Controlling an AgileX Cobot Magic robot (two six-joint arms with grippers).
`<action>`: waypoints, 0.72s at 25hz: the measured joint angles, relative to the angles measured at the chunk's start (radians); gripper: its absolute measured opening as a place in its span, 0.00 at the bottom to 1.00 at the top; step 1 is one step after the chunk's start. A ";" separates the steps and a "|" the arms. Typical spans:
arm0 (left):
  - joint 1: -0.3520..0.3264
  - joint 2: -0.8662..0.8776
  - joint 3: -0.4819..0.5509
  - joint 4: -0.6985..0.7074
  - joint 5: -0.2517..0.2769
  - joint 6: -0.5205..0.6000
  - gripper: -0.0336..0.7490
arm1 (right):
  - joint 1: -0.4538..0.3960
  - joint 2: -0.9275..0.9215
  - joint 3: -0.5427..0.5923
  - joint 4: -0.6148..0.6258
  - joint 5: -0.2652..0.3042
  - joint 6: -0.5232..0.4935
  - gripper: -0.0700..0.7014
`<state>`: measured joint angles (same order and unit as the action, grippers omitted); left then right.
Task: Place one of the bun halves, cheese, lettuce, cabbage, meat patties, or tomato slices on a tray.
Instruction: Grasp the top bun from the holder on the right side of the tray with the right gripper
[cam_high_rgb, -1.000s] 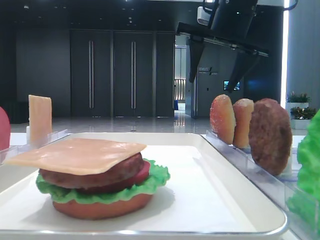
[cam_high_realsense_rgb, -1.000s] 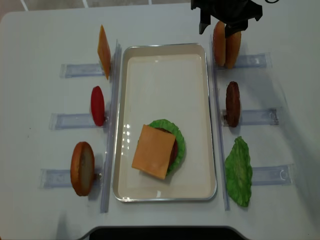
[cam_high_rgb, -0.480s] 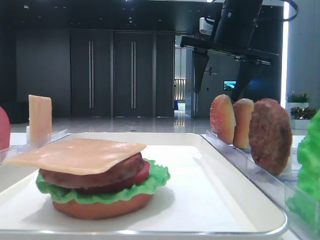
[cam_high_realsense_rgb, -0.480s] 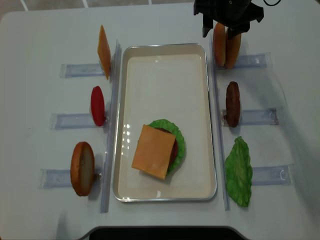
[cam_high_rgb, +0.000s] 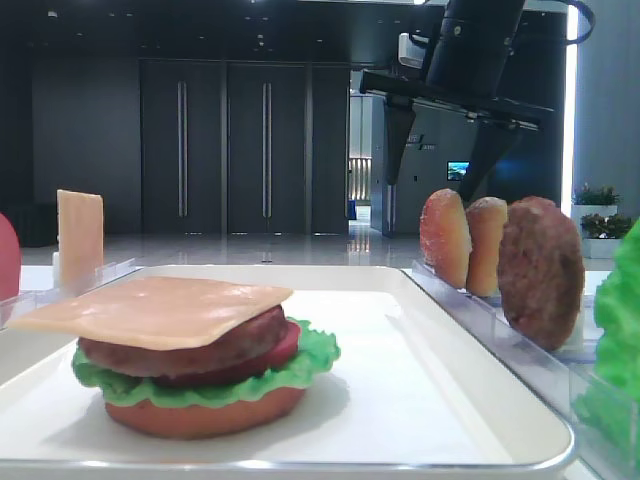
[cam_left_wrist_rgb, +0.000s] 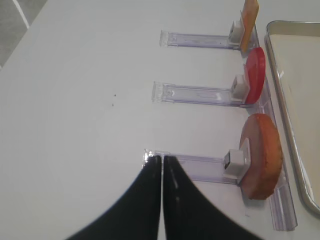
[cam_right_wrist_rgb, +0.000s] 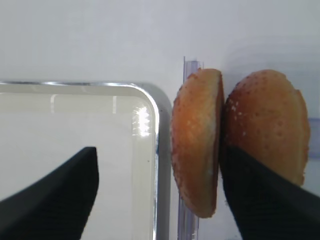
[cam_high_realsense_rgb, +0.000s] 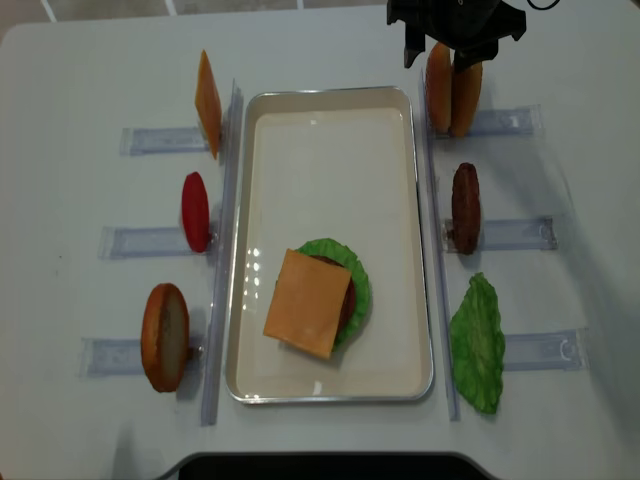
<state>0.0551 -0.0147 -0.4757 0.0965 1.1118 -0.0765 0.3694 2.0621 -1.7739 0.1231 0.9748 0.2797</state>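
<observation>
Your right gripper (cam_right_wrist_rgb: 160, 200) hangs with its jaws wide above the two domed buns standing on edge in the clear rack (cam_high_realsense_rgb: 500, 122) at the table's far right, just outside the far right corner of the white tray (cam_high_realsense_rgb: 330, 392); one finger sits over the tray's rim, the other over the seam where the buns touch, so the jaws straddle the speckled bun top (cam_right_wrist_rgb: 197, 145) nearest the tray and not the paler bun (cam_right_wrist_rgb: 267, 125) behind it; nothing is held. Judge the bun top light and slightly yielding, its glossy crust likely slippery; take it across its thin profile, flat face to dome, near the upper edge, and lift straight up so its neighbour stays in the rack. On the tray's near half the stack of bun base, lettuce (cam_high_realsense_rgb: 355, 290), tomato, patty and cheese slice (cam_high_realsense_rgb: 308, 303) waits for its top. Your left gripper (cam_left_wrist_rgb: 162, 170) is closed, empty, over bare table by the near left rack (cam_left_wrist_rgb: 200, 165).
</observation>
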 joint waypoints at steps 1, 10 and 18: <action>0.000 0.000 0.000 0.000 0.000 0.000 0.04 | 0.000 0.000 0.000 0.000 0.000 0.001 0.73; 0.000 0.000 0.000 0.000 0.000 0.000 0.04 | 0.000 0.000 0.000 -0.030 0.002 0.001 0.73; 0.000 0.000 0.000 0.000 0.000 0.000 0.04 | 0.000 0.019 0.000 -0.025 0.015 -0.010 0.73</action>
<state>0.0551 -0.0147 -0.4757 0.0965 1.1118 -0.0765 0.3694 2.0810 -1.7739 0.0978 0.9900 0.2694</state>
